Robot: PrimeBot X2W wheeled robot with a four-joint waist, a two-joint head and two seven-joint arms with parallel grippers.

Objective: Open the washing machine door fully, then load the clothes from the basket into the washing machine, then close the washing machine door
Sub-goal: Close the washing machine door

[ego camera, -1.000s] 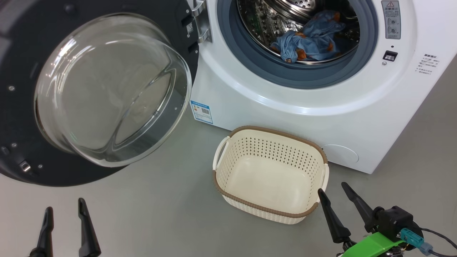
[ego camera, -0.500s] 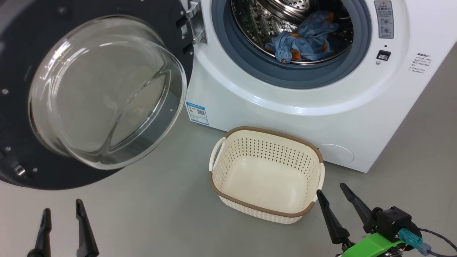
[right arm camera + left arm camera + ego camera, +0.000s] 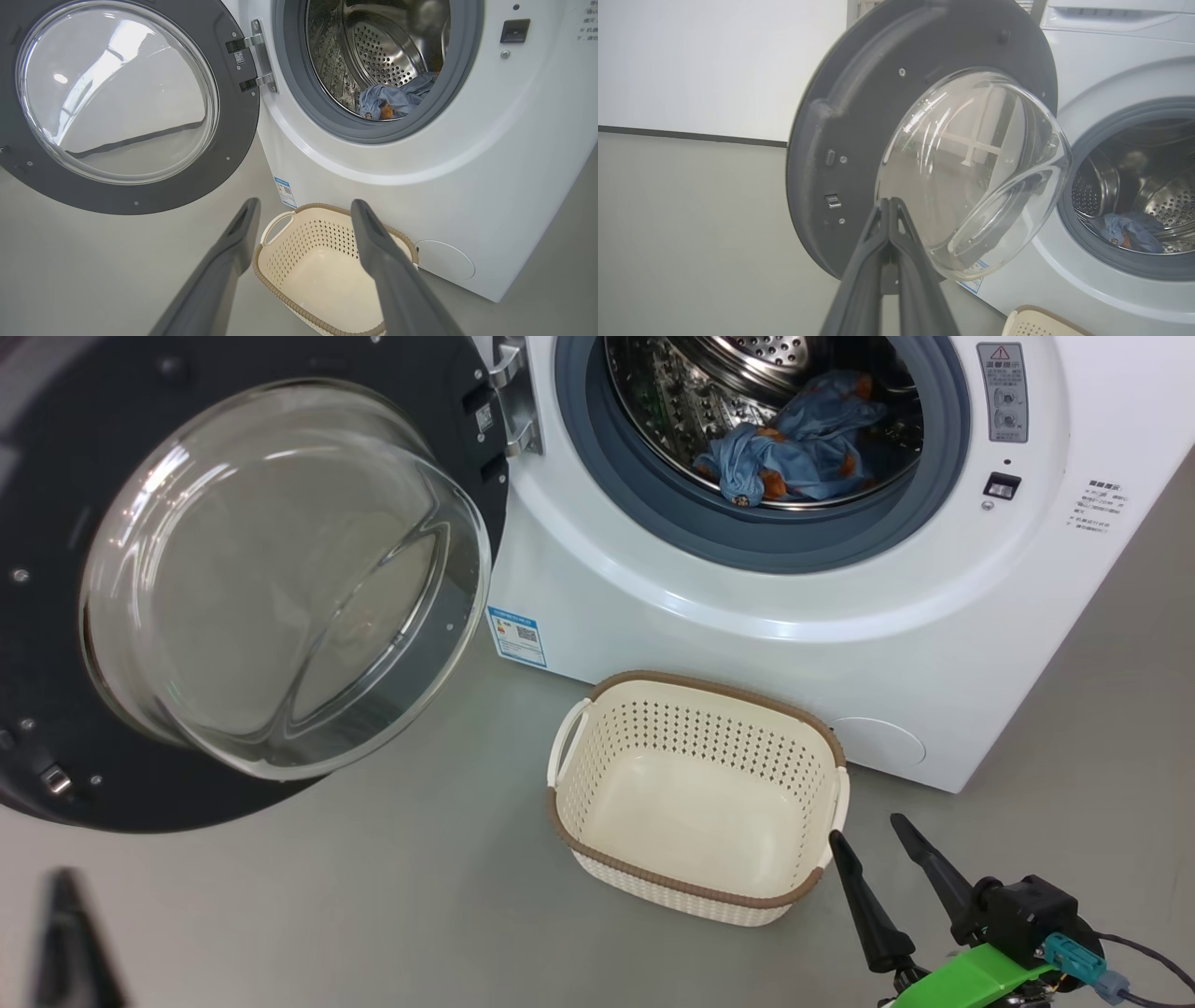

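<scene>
The left pincer (image 3: 889, 201) is holding its two dark fingers pressed together at the tips, gripping nothing. In the head view it is showing as a blurred dark shape at the lower left, over the grey floor (image 3: 373, 896). In the left wrist view its tips are pointing toward the lower edge of the glass bowl of the washing machine door (image 3: 280, 579); whether they are touching it cannot be told. The right pincer (image 3: 868, 829) is standing spread, holding nothing, with its fingertips just beside the near right corner of the basket (image 3: 700, 803). The basket is sitting upright on the floor, close in front of the washing machine (image 3: 747, 644). The washing machine door is hanging wide open on its hinge (image 3: 513, 401) at the left of the opening, with its glass bowl facing the robot. The clothes (image 3: 794, 448) are lying bunched in the lower part of the steel drum (image 3: 691, 392), behind the grey-blue gasket (image 3: 653, 513). A blue label sticker (image 3: 518, 637) is showing on the lower front of the machine, between the door and the basket
</scene>
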